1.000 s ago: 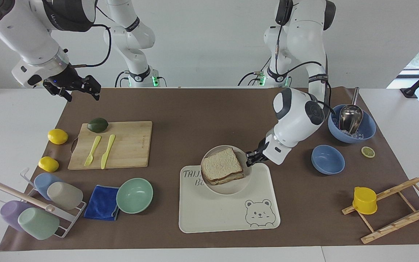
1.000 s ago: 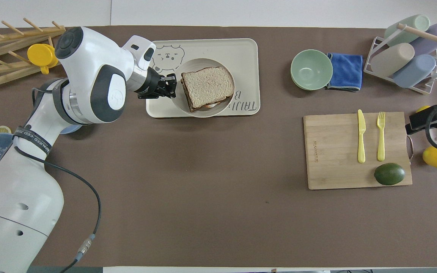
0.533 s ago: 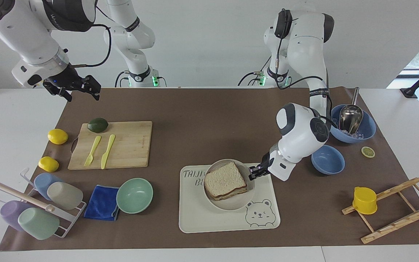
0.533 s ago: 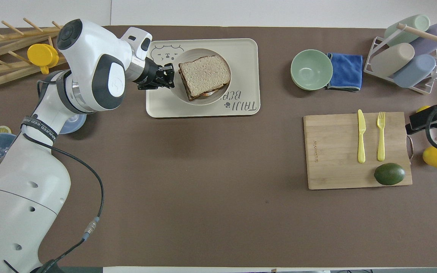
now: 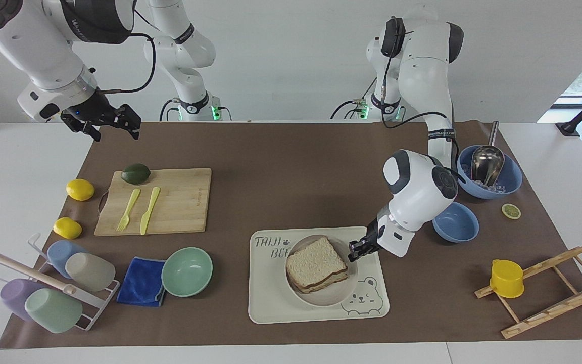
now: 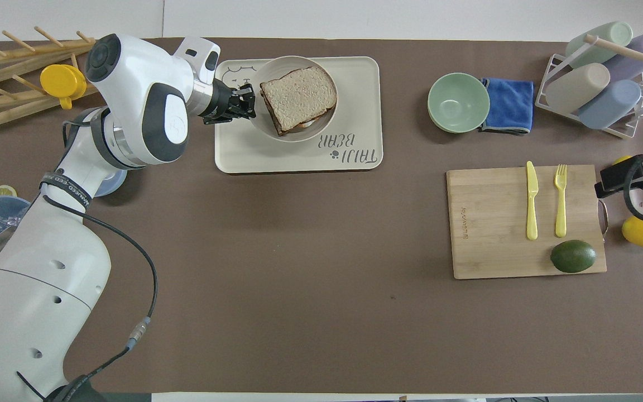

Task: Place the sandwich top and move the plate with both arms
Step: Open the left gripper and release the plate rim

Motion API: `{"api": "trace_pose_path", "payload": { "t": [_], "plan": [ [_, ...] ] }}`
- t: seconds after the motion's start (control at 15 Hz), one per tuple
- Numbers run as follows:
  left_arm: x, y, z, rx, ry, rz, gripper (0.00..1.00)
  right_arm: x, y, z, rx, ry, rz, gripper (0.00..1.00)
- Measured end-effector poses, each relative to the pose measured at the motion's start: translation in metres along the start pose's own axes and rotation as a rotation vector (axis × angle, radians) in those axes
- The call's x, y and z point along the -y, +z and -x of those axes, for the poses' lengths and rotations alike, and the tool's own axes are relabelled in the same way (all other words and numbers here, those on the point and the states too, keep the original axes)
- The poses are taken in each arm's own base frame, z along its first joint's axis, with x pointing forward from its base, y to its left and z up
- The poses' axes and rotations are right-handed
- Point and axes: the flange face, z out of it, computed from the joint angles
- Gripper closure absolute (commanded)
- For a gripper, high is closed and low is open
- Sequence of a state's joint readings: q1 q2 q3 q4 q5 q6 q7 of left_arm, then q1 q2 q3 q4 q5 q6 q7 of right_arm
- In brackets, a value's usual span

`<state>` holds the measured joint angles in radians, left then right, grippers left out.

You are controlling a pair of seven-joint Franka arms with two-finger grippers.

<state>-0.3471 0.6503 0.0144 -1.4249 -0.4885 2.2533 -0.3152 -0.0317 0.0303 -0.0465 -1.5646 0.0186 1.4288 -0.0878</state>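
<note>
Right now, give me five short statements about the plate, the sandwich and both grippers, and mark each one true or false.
1. The plate sits on the cream tray. True.
2. The sandwich top lies on the cutting board. False: it lies on the sandwich on the plate.
3. The left gripper is at the plate's rim. True.
4. The right gripper grips the avocado. False: it hangs in the air, holding nothing.
5. The mint-green bowl stands on the tray. False: it stands beside it, by the blue cloth.

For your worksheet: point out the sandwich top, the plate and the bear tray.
sandwich top (image 5: pixel 315 262): facing view, middle of the slice's upper face.
plate (image 5: pixel 321 299): facing view, bare rim farthest from the robots.
bear tray (image 6: pixel 299 157): overhead view, bare floor beside the lettering.
</note>
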Motion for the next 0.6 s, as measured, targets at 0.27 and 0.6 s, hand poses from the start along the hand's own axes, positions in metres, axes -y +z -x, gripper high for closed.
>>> {"api": "trace_pose_path", "payload": {
  "t": [0.27, 0.6],
  "plan": [
    [0.006, 0.023, 0.010, -0.019, -0.004, -0.009, 1.00, 0.013, -0.002, -0.001, -0.005, -0.023, 0.004, 0.00],
    [0.007, 0.030, 0.015, -0.016, 0.000, -0.014, 0.00, 0.033, -0.002, -0.002, -0.005, -0.069, 0.013, 0.00]
  ]
}}
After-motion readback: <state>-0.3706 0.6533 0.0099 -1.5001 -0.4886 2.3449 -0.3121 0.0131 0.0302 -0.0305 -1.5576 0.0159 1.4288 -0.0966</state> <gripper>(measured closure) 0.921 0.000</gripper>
